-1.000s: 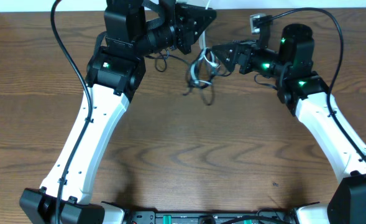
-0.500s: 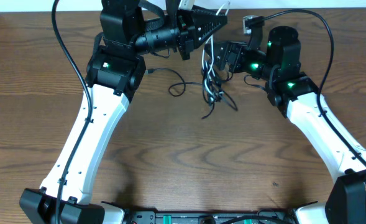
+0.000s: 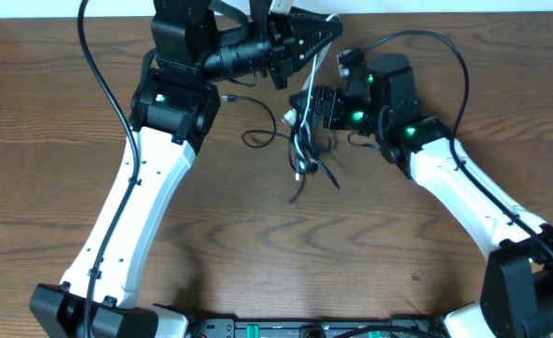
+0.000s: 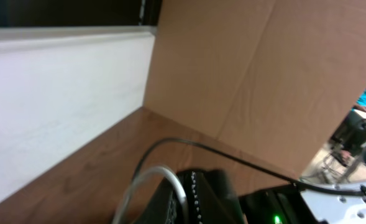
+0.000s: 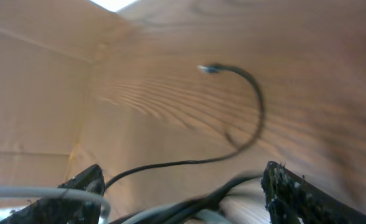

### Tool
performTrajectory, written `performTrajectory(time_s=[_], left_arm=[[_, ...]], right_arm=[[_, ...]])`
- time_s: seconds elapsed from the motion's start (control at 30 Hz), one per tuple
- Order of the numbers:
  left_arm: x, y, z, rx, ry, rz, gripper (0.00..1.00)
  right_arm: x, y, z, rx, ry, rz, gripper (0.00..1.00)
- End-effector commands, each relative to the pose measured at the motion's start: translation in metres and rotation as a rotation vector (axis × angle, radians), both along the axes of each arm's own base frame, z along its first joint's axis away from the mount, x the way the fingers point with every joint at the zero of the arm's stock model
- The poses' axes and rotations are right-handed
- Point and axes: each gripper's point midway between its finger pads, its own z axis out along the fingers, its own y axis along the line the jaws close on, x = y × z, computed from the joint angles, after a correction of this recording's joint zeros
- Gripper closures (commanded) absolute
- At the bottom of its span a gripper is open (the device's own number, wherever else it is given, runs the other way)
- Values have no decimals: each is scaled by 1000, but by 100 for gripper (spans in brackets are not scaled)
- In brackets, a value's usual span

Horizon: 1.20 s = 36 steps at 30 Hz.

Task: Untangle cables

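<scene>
The white cable (image 3: 307, 86) hangs from my left gripper (image 3: 330, 26), which is raised at the table's far edge and shut on it; in the left wrist view the white cable (image 4: 146, 180) loops over the finger (image 4: 198, 196). It runs down into a tangle with the black cable (image 3: 303, 150) above the table. A black loop (image 3: 257, 137) and small plug (image 3: 227, 97) trail left. My right gripper (image 3: 312, 101) is at the tangle's top. In the right wrist view its fingers (image 5: 186, 193) are wide apart with both cables passing between them, and the black cable (image 5: 252, 121) curves away.
The wooden table (image 3: 285, 244) spreads out in front of the tangle. A white wall and brown cardboard panel (image 4: 245, 68) stand behind the far edge. Thick black robot cords (image 3: 93, 66) arc over both arms.
My right gripper has moved left and toward the front. The tangle has stretched, shifting left and nearer. My left gripper stayed raised at the far edge and moved only a little.
</scene>
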Motion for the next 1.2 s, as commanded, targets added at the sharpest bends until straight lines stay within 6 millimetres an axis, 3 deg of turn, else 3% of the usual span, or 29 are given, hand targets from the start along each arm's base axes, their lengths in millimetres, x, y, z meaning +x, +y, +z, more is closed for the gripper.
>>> performTrajectory(time_s=[0.0, 0.23, 0.47, 0.6, 0.73, 0.8, 0.97, 1.17], left_arm=[[4, 7, 25, -29, -86, 65, 93], [13, 15, 54, -120, -139, 138, 93], [21, 19, 57, -131, -146, 191, 92], [25, 21, 56, -132, -133, 213, 93], [38, 26, 36, -96, -40, 286, 93], [48, 32, 17, -58, 41, 353, 93], [51, 35, -10, 1, 148, 383, 92], [58, 47, -46, 85, 279, 479, 93]], right_arm=[[6, -12, -29, -78, 76, -85, 24], [6, -15, -63, -127, 150, -99, 23], [4, -16, -92, -156, 216, -94, 23], [5, -16, -92, -174, 184, -70, 22], [7, -20, -87, -208, 108, -15, 21], [7, -25, -83, -203, 93, 9, 21], [10, -46, -78, -203, 98, -3, 20], [4, -42, -72, -174, 68, 77, 16]])
